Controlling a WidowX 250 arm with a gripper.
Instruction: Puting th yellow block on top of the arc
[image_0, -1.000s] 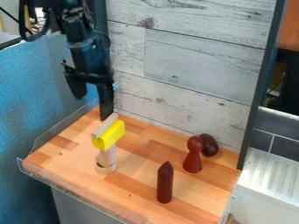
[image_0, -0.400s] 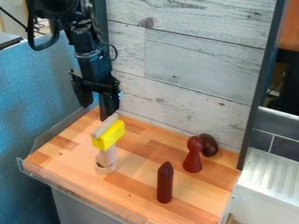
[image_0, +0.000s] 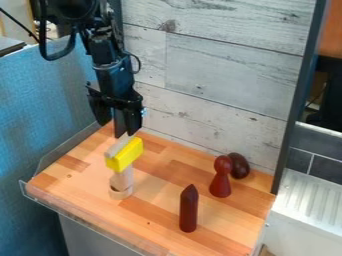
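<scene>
The black gripper (image_0: 116, 129) hangs open near the board's back left corner, its fingers apart and nothing held between them. Just below and slightly right of it, the yellow block (image_0: 127, 155) sits high on a small wooden stack. A pale wooden strip (image_0: 119, 144) lies along the block's upper left side. Beneath the block is a light wooden column (image_0: 122, 177), which rests on a rounded wooden base piece (image_0: 121, 192) with a curved notch. Whether this base piece is the arc, I cannot tell.
A dark red pointed peg (image_0: 189, 209) stands near the front. To the right are a red pawn-shaped piece (image_0: 220, 177) and a dark egg-shaped piece (image_0: 238, 166). Plank wall (image_0: 214, 85) behind; clear low rim (image_0: 73, 210) along the board's front left.
The gripper has moved right and somewhat down, closer to the stack's top, with its fingers still apart. The stack and the dark red pieces have kept their places.
</scene>
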